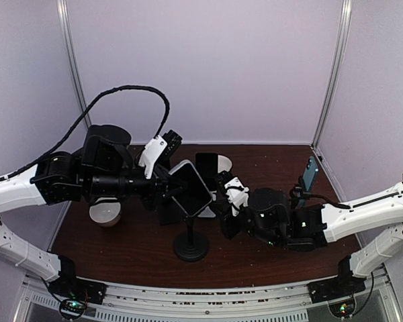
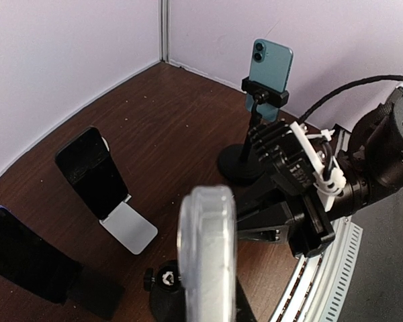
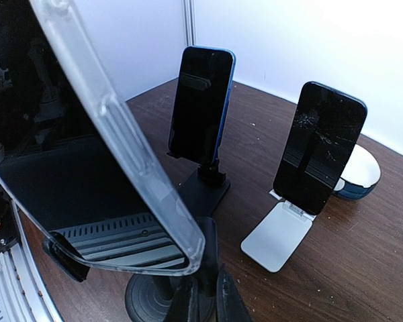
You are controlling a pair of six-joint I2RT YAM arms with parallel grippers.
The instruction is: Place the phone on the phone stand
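Phone (image 2: 207,248) clamped in left tool (image 1: 165,190), arm (image 1: 67,178) stretched toward centre.

Your top view looks down from high behind the near edge, taking in the whole tabletop (image 1: 134,245), with the back wall (image 1: 201,67) across the upper frame. Your left wrist view sits tight against the clear-cased phone (image 2: 207,255), edge-on at bottom centre, facing a wall corner (image 2: 164,33). Your right wrist view has that phone filling its left half. Both wrist views share the white folding stand (image 2: 129,228).
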